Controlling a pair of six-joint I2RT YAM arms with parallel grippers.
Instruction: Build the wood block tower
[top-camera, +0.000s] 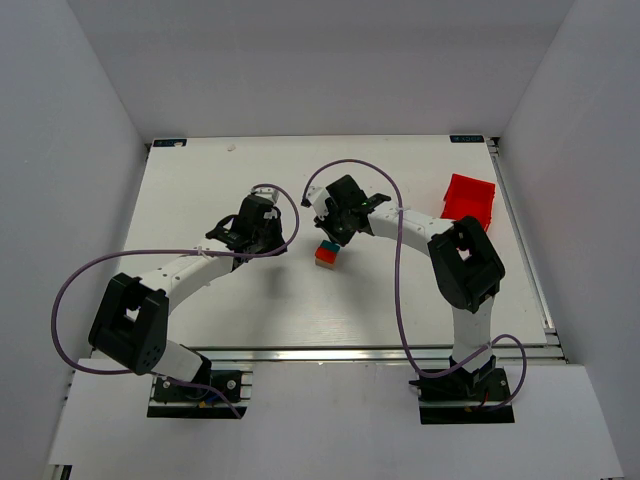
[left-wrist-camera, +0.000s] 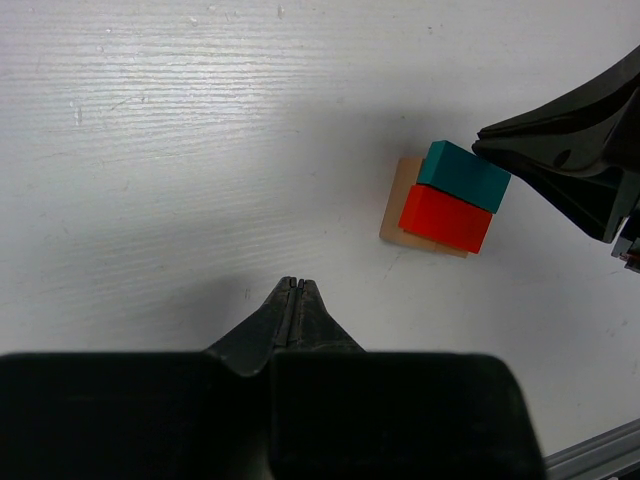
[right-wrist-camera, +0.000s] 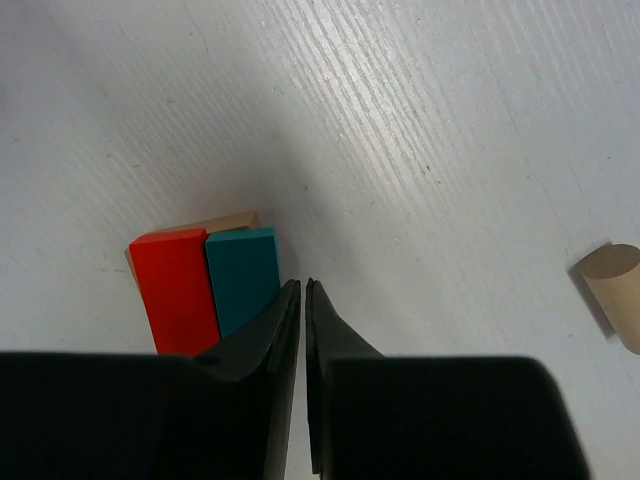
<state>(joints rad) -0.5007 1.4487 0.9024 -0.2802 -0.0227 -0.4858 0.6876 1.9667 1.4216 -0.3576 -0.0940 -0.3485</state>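
Observation:
The wood block tower (top-camera: 326, 255) stands mid-table: a red block (left-wrist-camera: 445, 218) and a teal block (left-wrist-camera: 462, 175) lie side by side on a tan block (left-wrist-camera: 396, 205). In the right wrist view the red block (right-wrist-camera: 180, 290), the teal block (right-wrist-camera: 240, 272) and a strip of the tan block (right-wrist-camera: 230, 221) sit just left of my right gripper (right-wrist-camera: 302, 285). That gripper is shut and empty, and its left finger is right at the teal block's edge. My left gripper (left-wrist-camera: 293, 283) is shut on nothing, over bare table to the left of the tower.
A red plastic bin (top-camera: 468, 198) sits at the right side of the table. A short tan wooden cylinder (right-wrist-camera: 612, 292) lies loose on the table to the right of my right gripper. White walls enclose the table.

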